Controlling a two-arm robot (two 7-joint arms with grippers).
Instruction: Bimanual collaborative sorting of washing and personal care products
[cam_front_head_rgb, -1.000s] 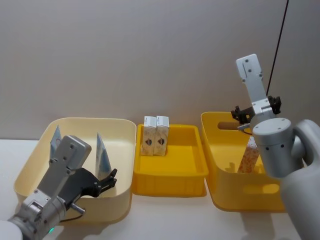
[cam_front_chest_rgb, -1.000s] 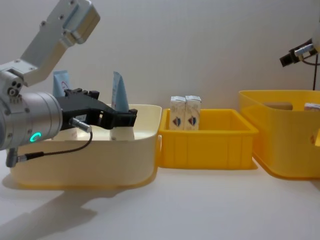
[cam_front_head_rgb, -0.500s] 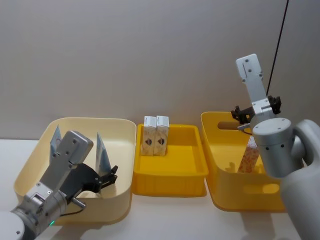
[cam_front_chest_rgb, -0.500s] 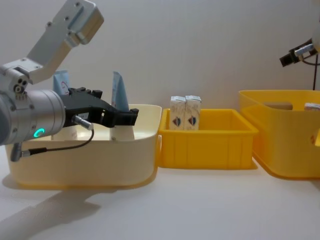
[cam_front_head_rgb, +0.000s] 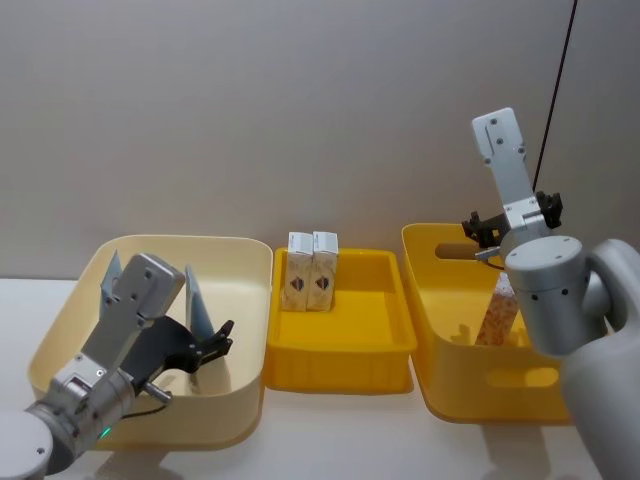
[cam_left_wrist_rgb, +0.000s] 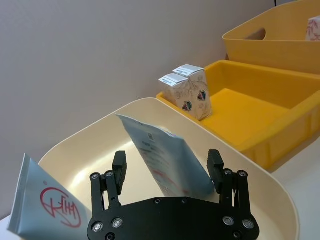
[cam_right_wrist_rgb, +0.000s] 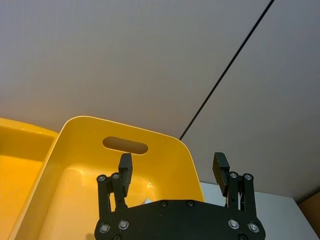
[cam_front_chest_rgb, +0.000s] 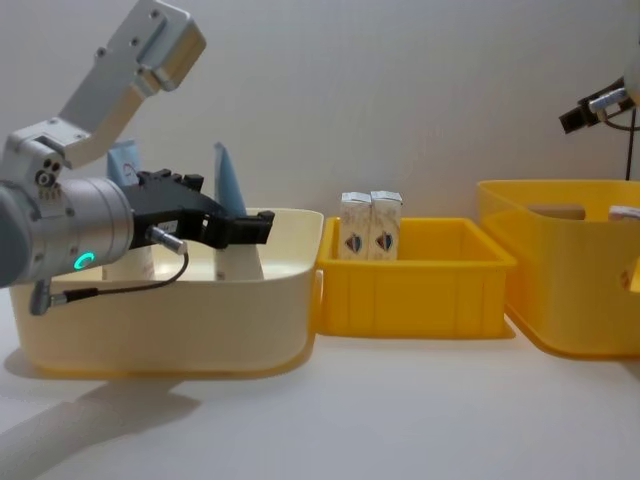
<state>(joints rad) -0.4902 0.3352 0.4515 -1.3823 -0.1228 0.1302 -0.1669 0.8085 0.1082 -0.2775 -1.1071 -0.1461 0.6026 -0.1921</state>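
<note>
Two squeeze tubes stand in the cream bin: one near its middle and one at its left side. My left gripper is inside this bin, open, its fingers either side of the middle tube; the other tube stands apart from it. Two small white cartons stand side by side at the back of the middle yellow tray. My right gripper hangs open and empty above the right yellow bin, where another carton leans.
The three containers stand in a row against a grey wall, with bare white table in front of them. A thin black cable runs up the wall behind the right arm.
My left gripper has pushed a little deeper into the cream bin, bringing the middle tube between its fingers; that tube now sits slightly further left. The right arm has not moved.
</note>
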